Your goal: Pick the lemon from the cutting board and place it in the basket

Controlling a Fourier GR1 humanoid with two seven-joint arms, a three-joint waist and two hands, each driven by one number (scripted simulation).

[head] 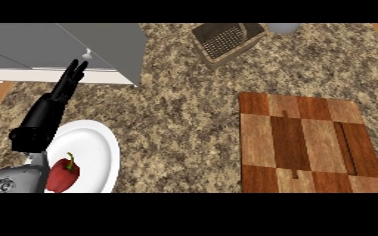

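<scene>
One hand shows: the left hand (55, 105) at nine o'clock, fingers straight and released, resting over the white plate (100, 145) beside a red pepper (63, 174). No lemon is visible on the cutting board (306, 142) at four o'clock, nor can it be made out in the basket (225, 42) at one o'clock. The right hand is out of view. Risk: reaching without locating the lemon, or the left forearm nudging the plate.

Beside the cutting board (303, 142), whose lower edge is cut off by the frame, no lemon can be made out. The basket (225, 40) beyond the board is clipped at its top. Left of the board, the plate (100, 150) is partly hidden by the left hand (55, 105).
</scene>
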